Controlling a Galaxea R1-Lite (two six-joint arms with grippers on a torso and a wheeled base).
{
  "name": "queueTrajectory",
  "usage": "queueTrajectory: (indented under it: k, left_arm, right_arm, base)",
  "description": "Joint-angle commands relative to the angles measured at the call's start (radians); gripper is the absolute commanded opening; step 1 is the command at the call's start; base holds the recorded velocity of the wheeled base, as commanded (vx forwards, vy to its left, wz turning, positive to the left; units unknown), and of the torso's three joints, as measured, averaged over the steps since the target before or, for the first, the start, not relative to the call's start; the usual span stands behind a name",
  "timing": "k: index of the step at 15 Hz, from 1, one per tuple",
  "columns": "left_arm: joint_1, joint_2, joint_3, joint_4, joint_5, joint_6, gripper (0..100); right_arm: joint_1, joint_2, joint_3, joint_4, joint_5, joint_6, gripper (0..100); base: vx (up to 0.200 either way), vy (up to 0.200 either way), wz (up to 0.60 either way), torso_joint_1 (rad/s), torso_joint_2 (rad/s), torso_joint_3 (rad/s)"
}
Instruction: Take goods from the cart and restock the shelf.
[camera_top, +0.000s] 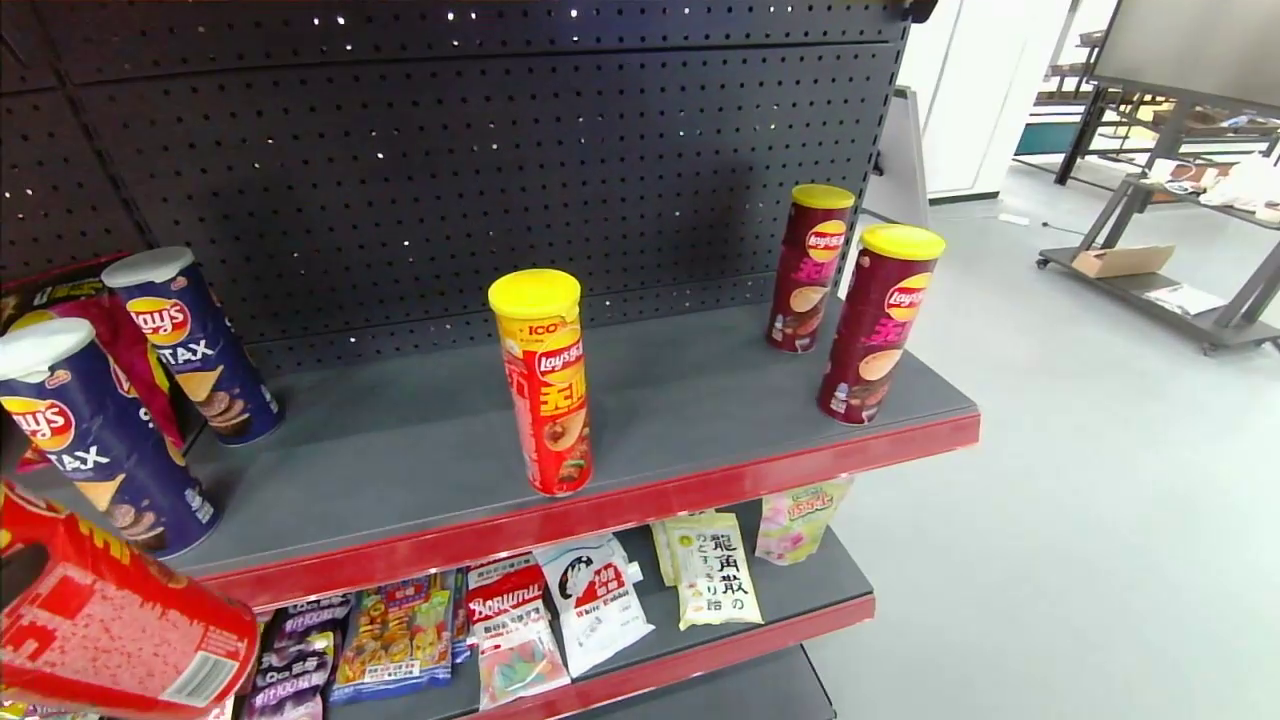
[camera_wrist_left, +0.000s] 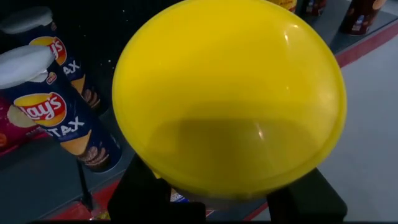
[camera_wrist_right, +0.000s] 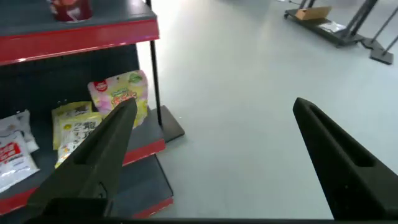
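A red chip can lies tilted at the lower left of the head view, below the front of the top shelf. Its yellow lid faces the left wrist camera, with my left gripper shut on the can's body. On the shelf stand another red can, two maroon cans at the right end and two blue cans at the left. My right gripper hangs open and empty over the floor beside the lower shelves.
Snack bags fill the lower shelf, and its end bags are well beyond the right gripper. Bare grey floor opens right of the shelf. A wheeled rack stands far back right.
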Motion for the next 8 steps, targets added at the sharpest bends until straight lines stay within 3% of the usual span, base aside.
queueTrajectory:
  k: [1, 2, 3, 5, 6, 8]
  left_arm:
    - [0.000, 0.083, -0.022, -0.021, -0.003, -0.005, 0]
    - [0.000, 0.114, -0.019, -0.053, -0.003, -0.023, 0]
    - [0.000, 0.144, -0.008, -0.074, -0.003, -0.035, 0]
    - [0.000, 0.169, -0.011, -0.081, -0.007, -0.037, 0]
    - [-0.002, 0.180, -0.018, -0.082, -0.042, -0.037, 0]
    - [0.000, 0.201, -0.018, -0.099, -0.062, -0.038, 0]
  right_arm:
    - [0.000, 0.003, 0.002, -0.001, 0.018, 0.000, 100]
    - [0.000, 0.003, 0.004, -0.001, 0.092, -0.001, 100]
    - [-0.005, 0.006, 0.002, -0.001, 0.083, -0.009, 100]
    - [-0.066, -0.014, 0.002, -0.002, -0.058, -0.026, 100]
    - [-0.089, -0.089, 0.001, -0.001, -0.022, -0.024, 100]
    - [-0.091, -0.092, -0.002, 0.010, 0.175, -0.023, 100]
  base:
    - [0.000, 0.000, 0.00, 0.000, 0.00, 0.000]
    - [0.000, 0.000, 0.00, 0.000, 0.00, 0.000]
    - [0.000, 0.000, 0.00, 0.000, 0.00, 0.000]
    - [0.000, 0.000, 0.00, 0.000, 0.00, 0.000]
    - [0.000, 0.000, 0.00, 0.000, 0.00, 0.000]
    - [0.000, 0.000, 0.00, 0.000, 0.00, 0.000]
